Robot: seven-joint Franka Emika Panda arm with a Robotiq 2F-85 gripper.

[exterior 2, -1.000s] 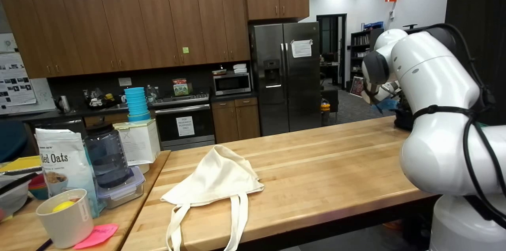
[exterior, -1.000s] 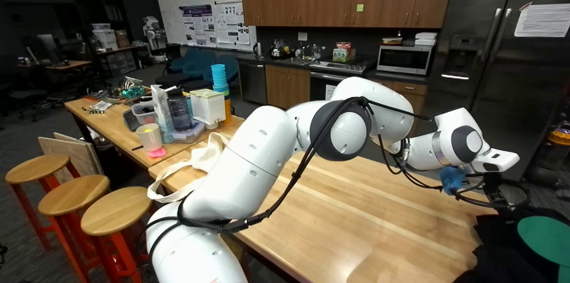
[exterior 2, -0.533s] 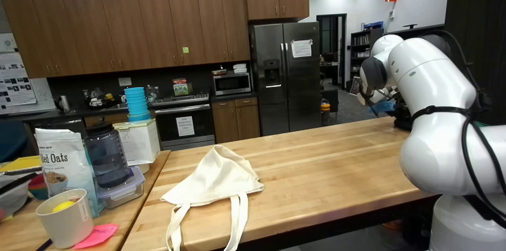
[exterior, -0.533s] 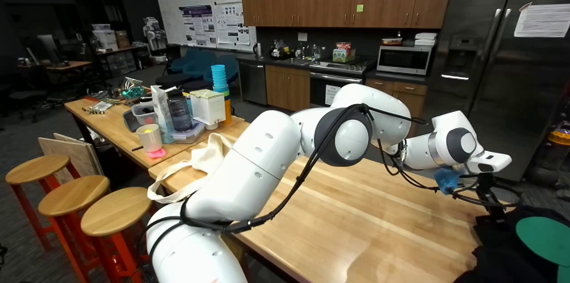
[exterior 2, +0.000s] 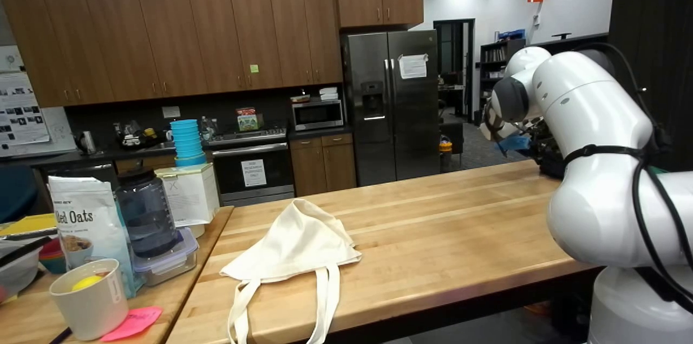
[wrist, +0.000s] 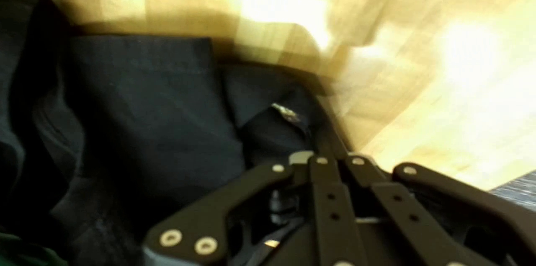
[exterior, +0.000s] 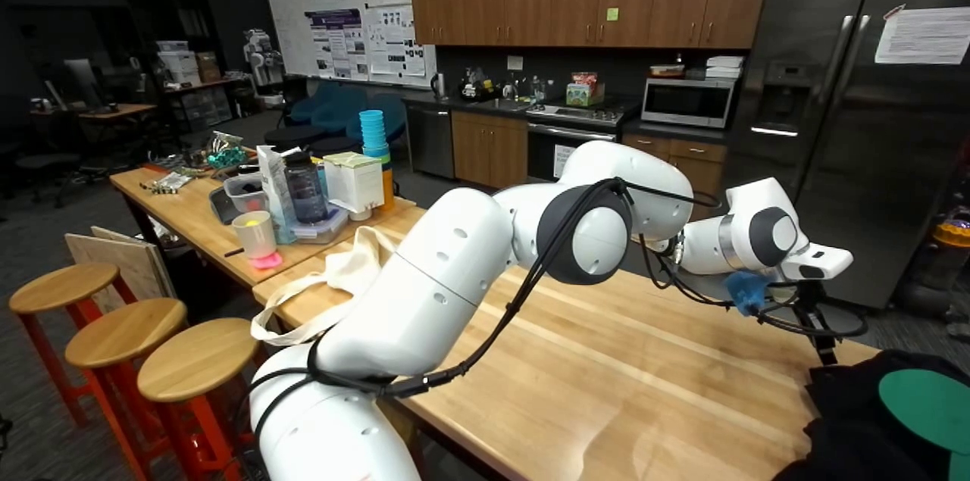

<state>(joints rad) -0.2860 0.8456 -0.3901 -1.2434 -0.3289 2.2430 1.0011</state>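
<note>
A black cloth (wrist: 155, 107) with folds and a small gold-coloured metal piece (wrist: 287, 113), perhaps a zip, lies on the wooden table. My gripper (wrist: 328, 136) is shut in the wrist view, its fingers pointing down at the cloth's edge. The tips merge with the dark fabric, so whether any cloth is pinched between them I cannot tell. Seen in an exterior view, the gripper (exterior: 826, 352) stands at the far-left corner of the black cloth (exterior: 849, 420). A round green piece (exterior: 928, 407) lies on that cloth, apart from the fingers. The arm hides the fingers elsewhere.
The wooden table (exterior: 667, 390) carries a cream tote bag (exterior 2: 298, 246) at its far end from the cloth. An adjoining table holds a mug (exterior 2: 89, 300), an oats bag (exterior 2: 89, 225), a dark bottle (exterior 2: 146, 214) and stacked blue cups (exterior 2: 187, 141). Stools (exterior: 198, 356) stand alongside.
In an exterior view the gripper has moved left, away from the green piece, to the cloth's edge. Its jaws look narrower than before. The cloth and tote bag appear unmoved.
</note>
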